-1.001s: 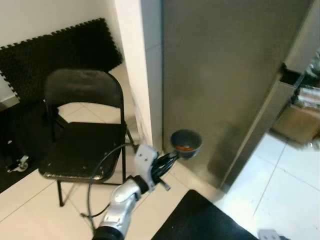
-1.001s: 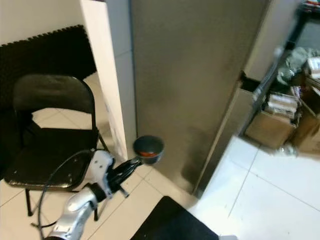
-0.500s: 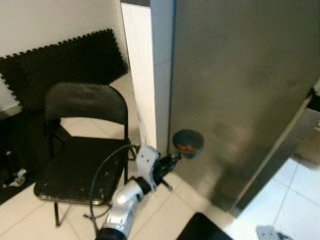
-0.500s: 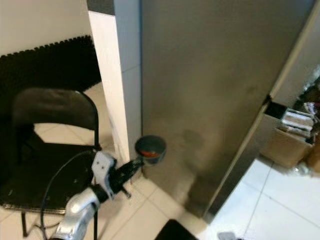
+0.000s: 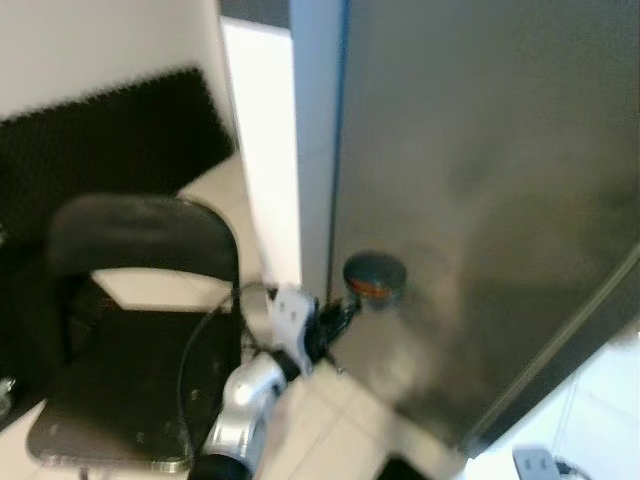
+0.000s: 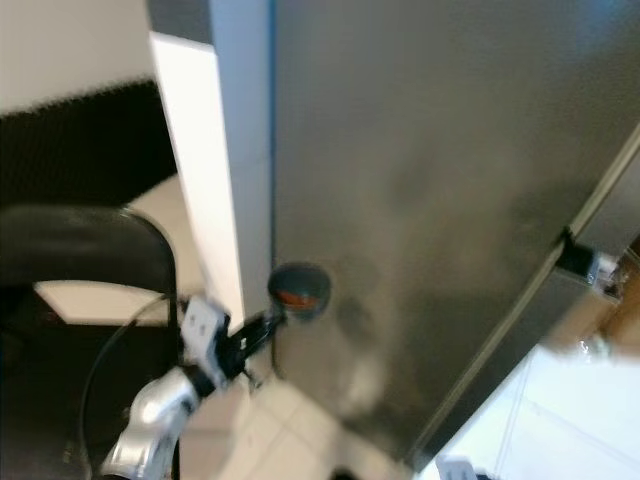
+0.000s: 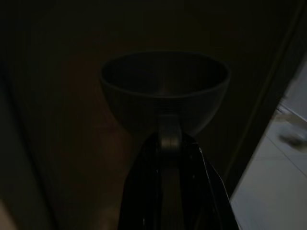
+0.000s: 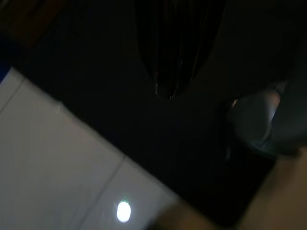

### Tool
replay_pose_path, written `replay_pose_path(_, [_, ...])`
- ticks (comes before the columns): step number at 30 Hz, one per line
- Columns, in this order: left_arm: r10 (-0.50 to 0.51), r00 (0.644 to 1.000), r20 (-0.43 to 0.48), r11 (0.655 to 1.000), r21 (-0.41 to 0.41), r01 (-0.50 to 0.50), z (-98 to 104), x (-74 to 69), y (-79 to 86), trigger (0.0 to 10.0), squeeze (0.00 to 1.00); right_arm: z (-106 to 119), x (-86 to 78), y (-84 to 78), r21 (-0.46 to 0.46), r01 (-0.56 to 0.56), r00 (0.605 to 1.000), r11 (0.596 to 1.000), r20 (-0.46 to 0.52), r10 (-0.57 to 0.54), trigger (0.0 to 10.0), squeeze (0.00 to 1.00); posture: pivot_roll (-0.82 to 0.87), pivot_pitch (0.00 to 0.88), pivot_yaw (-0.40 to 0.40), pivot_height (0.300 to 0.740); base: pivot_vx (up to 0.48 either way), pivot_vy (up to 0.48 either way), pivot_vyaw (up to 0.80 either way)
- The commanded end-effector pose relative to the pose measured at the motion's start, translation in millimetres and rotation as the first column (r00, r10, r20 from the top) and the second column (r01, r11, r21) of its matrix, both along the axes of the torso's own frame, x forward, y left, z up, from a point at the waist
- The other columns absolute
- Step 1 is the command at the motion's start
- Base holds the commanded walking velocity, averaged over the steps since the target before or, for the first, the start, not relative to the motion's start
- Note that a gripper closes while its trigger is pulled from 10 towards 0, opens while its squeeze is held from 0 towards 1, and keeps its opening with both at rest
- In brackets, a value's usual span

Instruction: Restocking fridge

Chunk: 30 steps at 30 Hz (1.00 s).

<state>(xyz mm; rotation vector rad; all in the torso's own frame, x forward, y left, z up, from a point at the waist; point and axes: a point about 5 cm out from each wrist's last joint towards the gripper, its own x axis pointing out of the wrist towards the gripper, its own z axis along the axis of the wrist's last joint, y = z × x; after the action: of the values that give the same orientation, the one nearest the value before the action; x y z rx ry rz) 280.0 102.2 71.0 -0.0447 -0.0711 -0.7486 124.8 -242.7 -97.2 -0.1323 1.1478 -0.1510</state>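
Note:
A small grey bowl (image 5: 374, 278) with something orange-red inside hangs just in front of the closed steel fridge door (image 5: 480, 180), low down near its left edge. My left gripper (image 5: 345, 308) is shut on the bowl's short handle, arm stretched forward. In the left wrist view the bowl (image 7: 164, 91) sits upright at the tips of the gripper (image 7: 168, 136), against the dark door. My right gripper (image 8: 165, 91) hangs idle with its fingers together over a black mat and white tiles.
A black folding chair (image 5: 130, 330) stands close on the left, beside my left arm. A white wall end (image 5: 262, 170) runs between chair and fridge. Black foam matting (image 5: 110, 130) lies behind the chair. White floor tiles (image 5: 600, 400) lie at the right.
The whole picture has shifted and blurred: the camera has come closer to the fridge. The bowl stays in my left gripper, now nearer the door.

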Motion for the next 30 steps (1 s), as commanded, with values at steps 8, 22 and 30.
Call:
replay_pose_path(8, [-0.008,1.000,-0.005,1.000,0.002,0.008,-0.6,-1.0,-1.7,10.0,0.00,-0.1,-2.5,-2.8,-0.001,0.017,1.000,1.000,-0.006,-0.017,10.0,0.00,0.01,0.000,-0.006,0.740,0.000,0.000,-0.79])
replay_pose_path(22, [-0.035,0.999,0.004,0.999,0.004,0.035,1.2,-2.4,-5.2,10.0,0.00,3.1,6.9,-2.0,0.001,0.009,0.999,1.000,0.040,-0.009,10.0,0.00,0.01,0.000,-0.007,0.740,0.000,-0.378,-0.05])
replay_pose_path(30, [-0.025,1.000,0.005,1.000,-0.010,0.025,3.8,-0.5,-6.1,10.0,0.00,3.6,9.0,-1.3,-0.006,-0.004,0.999,1.000,0.044,0.005,10.0,0.00,0.01,0.000,-0.008,0.740,0.000,-0.265,0.00])
